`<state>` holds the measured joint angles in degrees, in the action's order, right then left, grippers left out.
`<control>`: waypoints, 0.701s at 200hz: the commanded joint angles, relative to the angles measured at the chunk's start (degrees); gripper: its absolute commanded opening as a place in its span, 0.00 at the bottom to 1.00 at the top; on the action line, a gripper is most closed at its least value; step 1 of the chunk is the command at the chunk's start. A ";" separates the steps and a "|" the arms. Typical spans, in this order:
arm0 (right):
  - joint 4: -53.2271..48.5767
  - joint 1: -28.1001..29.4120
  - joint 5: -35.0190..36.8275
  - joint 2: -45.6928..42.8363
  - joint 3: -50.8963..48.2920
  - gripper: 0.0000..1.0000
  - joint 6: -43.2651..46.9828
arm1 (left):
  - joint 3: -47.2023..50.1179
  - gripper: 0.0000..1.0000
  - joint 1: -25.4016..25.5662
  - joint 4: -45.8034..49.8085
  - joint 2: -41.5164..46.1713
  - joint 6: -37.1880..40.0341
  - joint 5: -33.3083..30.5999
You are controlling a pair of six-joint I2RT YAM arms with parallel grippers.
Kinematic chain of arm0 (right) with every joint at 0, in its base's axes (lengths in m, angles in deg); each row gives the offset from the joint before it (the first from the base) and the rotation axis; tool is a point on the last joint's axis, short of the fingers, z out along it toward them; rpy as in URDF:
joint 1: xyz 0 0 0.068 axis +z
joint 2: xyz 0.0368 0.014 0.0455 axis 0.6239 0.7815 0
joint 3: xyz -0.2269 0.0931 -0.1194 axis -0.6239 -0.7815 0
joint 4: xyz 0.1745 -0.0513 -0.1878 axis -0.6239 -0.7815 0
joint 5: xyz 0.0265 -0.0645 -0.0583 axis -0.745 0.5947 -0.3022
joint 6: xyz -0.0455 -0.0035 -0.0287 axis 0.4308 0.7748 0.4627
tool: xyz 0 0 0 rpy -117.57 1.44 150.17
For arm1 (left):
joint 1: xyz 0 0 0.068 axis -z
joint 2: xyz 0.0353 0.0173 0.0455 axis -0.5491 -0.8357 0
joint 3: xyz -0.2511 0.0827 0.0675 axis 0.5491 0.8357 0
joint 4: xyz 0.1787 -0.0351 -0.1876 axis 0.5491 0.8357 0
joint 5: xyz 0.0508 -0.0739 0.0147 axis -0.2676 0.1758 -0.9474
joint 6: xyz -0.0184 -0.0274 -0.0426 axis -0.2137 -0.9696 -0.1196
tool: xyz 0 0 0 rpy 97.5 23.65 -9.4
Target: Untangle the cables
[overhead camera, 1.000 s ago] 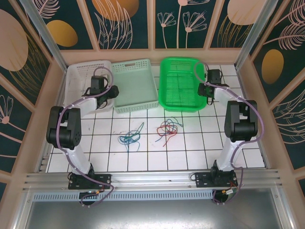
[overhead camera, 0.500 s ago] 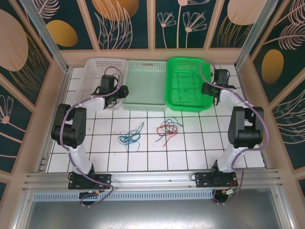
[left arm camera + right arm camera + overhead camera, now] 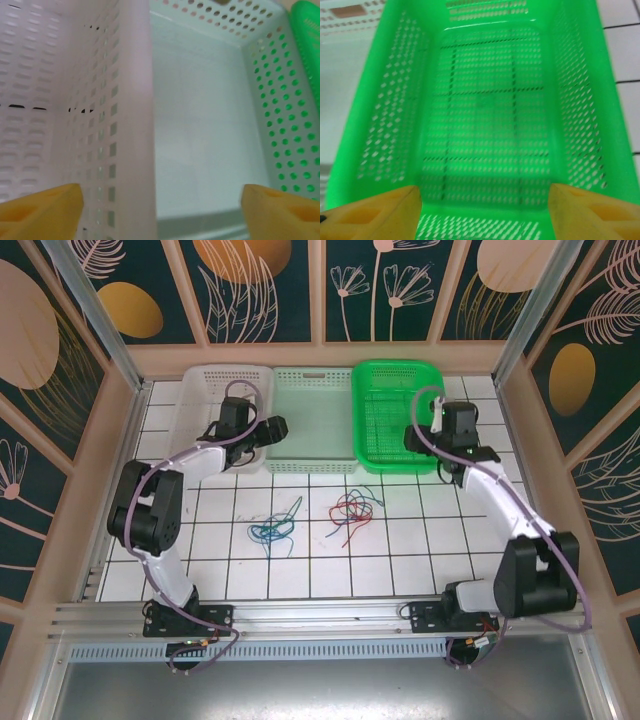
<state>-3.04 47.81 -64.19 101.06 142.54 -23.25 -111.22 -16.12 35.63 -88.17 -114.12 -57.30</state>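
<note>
Gaping wide and empty, right pincer [image 3: 485,200] hangs at green basket [image 3: 392,415], left pincer [image 3: 160,200] left of it; tangled cables [image 3: 350,508] lie nearer, the basket likely a sorting bin.

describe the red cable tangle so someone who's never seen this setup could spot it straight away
On the white tiled table, find the bright green basket at the back right. On the tiles just in front of it lies a small loose tangle of thin wires. It is mostly red with a dark strand, unlike the blue and teal tangle to its left.
</note>
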 commanded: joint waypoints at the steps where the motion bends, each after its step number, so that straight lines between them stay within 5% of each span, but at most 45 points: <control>1: -1.85 2.03 -2.14 -7.52 -4.60 0.68 -2.68 | 2.38 0.99 0.28 -0.93 7.85 1.35 -2.78; 38: -1.58 5.96 -8.50 -13.21 -11.93 0.66 -5.04 | 8.83 0.99 0.33 -2.16 16.91 4.94 -6.34; 140: 3.84 16.19 -7.86 -2.80 -17.11 0.61 -2.47 | 16.66 0.99 0.30 -5.12 21.55 4.95 2.05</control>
<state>-2.23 63.40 -70.68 97.46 126.96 -26.55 -95.24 -15.99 32.66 -67.74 -109.37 -57.15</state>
